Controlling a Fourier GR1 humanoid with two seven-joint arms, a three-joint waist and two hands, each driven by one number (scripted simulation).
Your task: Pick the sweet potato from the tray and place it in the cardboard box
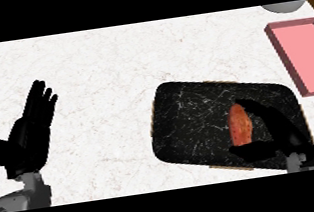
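An orange sweet potato [239, 124] lies lengthwise on the right part of a black marbled tray [192, 123]. My right hand [279, 131] is down on the tray with its fingers curved along the potato's right side and its thumb curled under the near end. Whether they press on it cannot be told against the dark tray. A pink open box [309, 54] stands at the right edge, beyond the tray. My left hand [33, 128] rests open at the left, fingers up.
A pale grey rounded object [285, 6] shows at the top right edge. The white marble counter [110, 69] ends at brown wood along the left and the top right corner.
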